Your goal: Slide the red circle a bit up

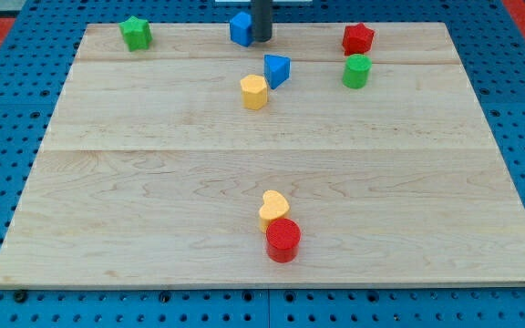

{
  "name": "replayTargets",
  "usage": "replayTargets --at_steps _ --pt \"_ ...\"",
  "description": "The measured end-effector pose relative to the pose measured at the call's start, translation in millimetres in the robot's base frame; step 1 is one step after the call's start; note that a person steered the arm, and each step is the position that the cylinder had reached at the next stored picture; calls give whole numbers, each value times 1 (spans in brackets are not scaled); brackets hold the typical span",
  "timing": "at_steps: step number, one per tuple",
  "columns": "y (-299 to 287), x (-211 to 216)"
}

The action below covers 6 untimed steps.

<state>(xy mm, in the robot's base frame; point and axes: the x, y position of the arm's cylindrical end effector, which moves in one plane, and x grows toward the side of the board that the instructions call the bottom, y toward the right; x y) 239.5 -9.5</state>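
Resting at the far edge of the wooden board (153, 182), my tip (261, 40) sits just right of the blue cube (240, 28), touching or nearly so. No jaws here, only a bare rod, so nothing spreads or pinches. Nearer: blue triangle (277, 69), with yellow hexagon (254, 92) just beside it on the left. Right: red star (357, 39), green cylinder (356, 71) below it. Far left corner: green star (136, 33). Red circle (283, 240) lies well apart, at the near edge centre, touching the yellow heart (272, 209).
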Motion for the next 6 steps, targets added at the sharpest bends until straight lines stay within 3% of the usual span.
replayTargets --at_steps 1,3,6 --pt "-1 31" --pt "119 27" --pt "150 2"
